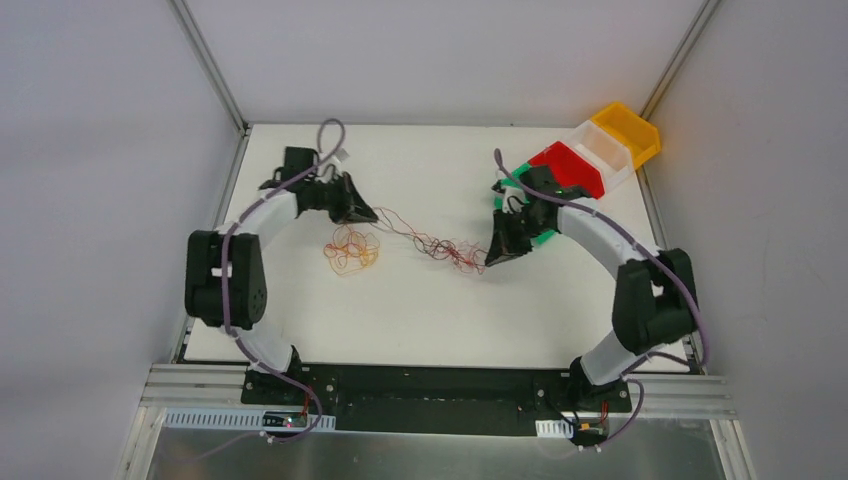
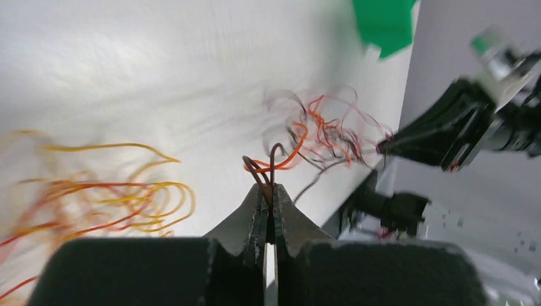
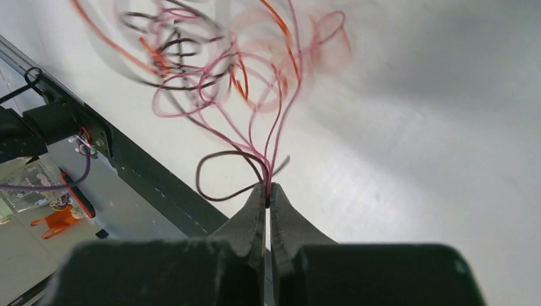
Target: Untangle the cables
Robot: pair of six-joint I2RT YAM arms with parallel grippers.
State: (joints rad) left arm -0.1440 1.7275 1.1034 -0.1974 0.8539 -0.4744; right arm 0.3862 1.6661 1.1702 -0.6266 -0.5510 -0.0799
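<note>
White desk (image 1: pixel 430 320), centre: left end effector (image 2: pixel 270 194) and right end effector (image 3: pixel 268 191) each pinch the cables (image 1: pixel 440 247); their knot looks not yet undone.

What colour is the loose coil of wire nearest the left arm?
The coil is yellow and orange, clearest in the top external view.

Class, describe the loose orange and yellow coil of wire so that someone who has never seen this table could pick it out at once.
Start at the white table and find the left gripper. Just nearer the arm bases lies a small loose coil of orange and yellow wire. Unlike the red and dark tangle to its right, neither gripper holds it.
</note>
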